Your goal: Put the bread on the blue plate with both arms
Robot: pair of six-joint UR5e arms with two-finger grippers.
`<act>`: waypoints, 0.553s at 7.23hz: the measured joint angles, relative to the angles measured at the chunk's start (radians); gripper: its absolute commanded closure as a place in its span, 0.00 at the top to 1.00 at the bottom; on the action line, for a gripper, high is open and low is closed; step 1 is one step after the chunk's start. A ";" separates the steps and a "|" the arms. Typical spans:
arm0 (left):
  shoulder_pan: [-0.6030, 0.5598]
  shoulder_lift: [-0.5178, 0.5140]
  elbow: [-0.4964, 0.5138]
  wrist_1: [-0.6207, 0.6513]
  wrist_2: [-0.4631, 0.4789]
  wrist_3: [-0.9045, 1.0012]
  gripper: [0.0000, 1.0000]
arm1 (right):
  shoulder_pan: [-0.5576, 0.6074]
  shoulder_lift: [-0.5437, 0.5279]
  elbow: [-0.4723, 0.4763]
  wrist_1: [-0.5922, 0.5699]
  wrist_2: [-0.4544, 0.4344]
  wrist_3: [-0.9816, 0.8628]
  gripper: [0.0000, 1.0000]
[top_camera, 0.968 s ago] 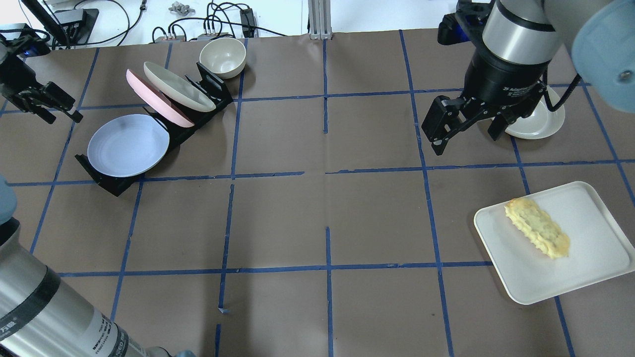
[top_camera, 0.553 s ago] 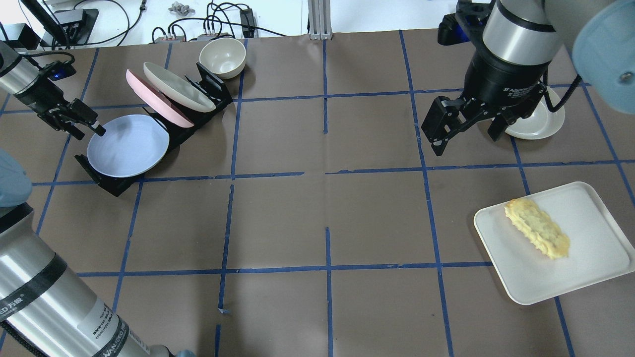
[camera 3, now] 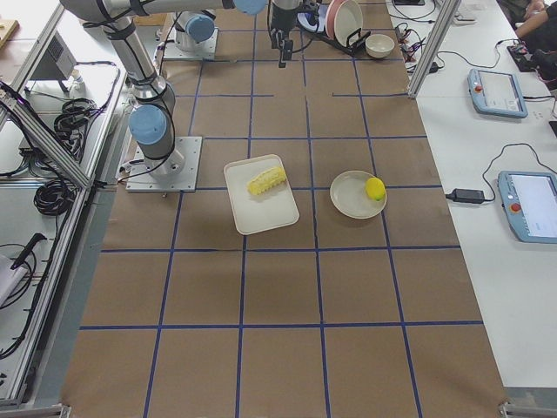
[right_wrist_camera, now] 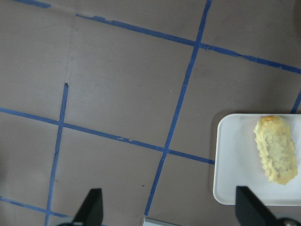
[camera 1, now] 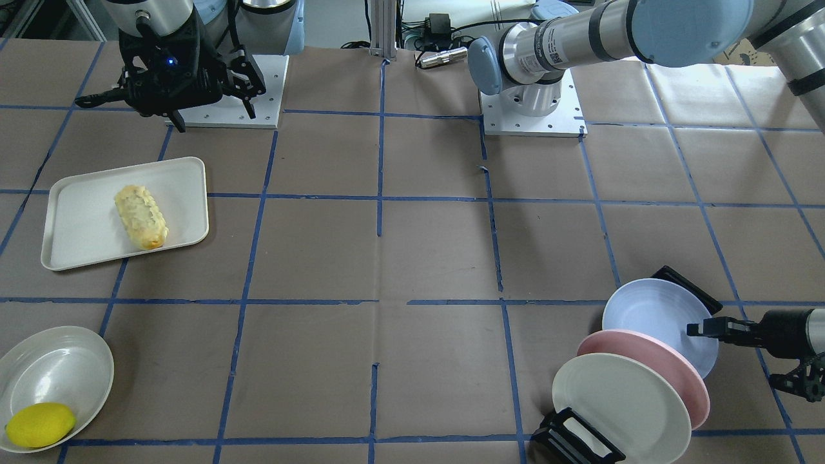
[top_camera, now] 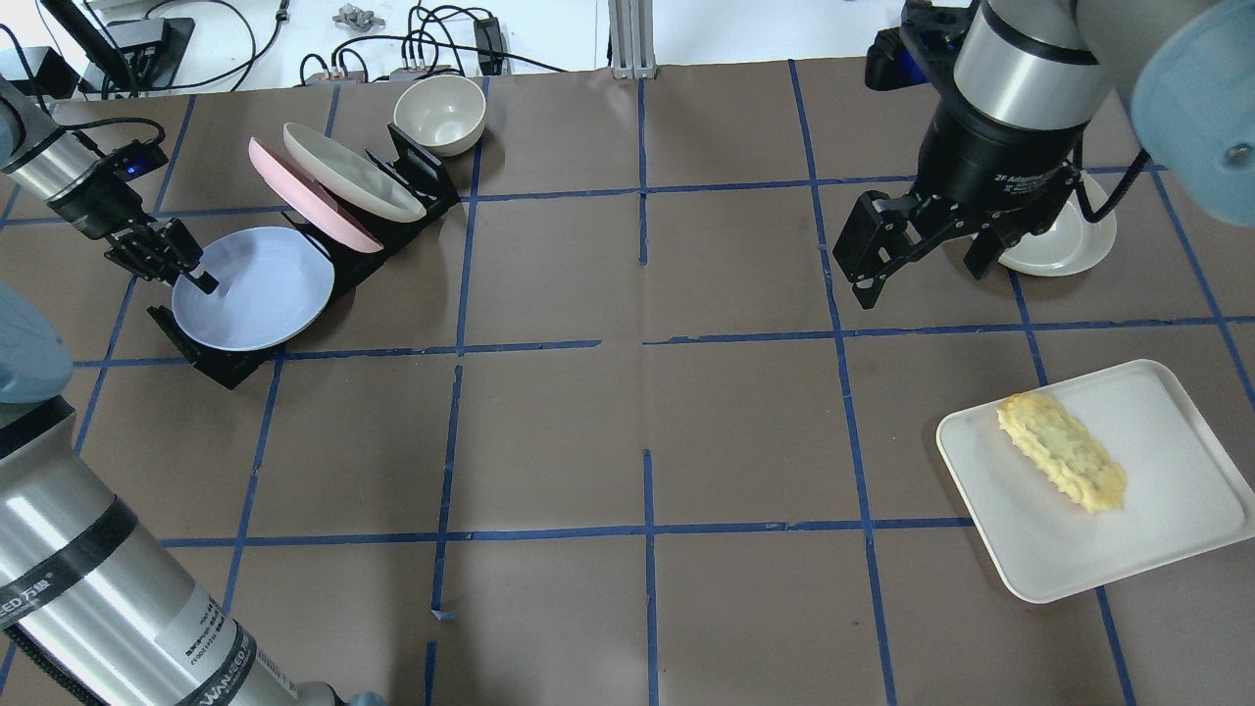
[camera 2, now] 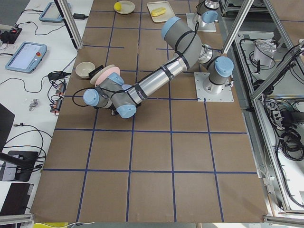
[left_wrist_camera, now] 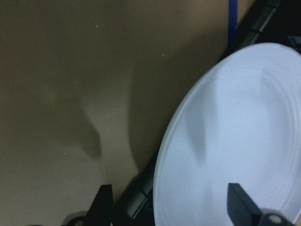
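Note:
The bread lies on a white tray at the right; it also shows in the front view and in the right wrist view. The blue plate leans in the front slot of a black rack at the left. My left gripper is half open and closing, and its fingers straddle the plate's left rim. The left wrist view shows the plate with its rim between the two fingertips. My right gripper is open and empty, held above the table well beyond the tray.
A pink plate and a cream plate stand in the rack behind the blue one. A cream bowl sits at the rack's far end. A white plate holds a lemon beyond the right gripper.
My left gripper has moved down to the blue plate's rim. The right arm and the bread have not moved.

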 measured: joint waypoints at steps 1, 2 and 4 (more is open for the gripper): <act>0.000 0.004 0.004 -0.001 0.003 -0.001 0.03 | 0.000 0.000 0.000 0.000 0.001 0.000 1.00; 0.000 0.010 0.013 -0.003 0.006 -0.001 0.03 | 0.000 0.000 0.000 0.000 0.001 0.000 1.00; 0.001 0.022 0.035 -0.028 0.008 -0.001 0.03 | 0.000 0.000 0.000 0.000 0.000 0.000 1.00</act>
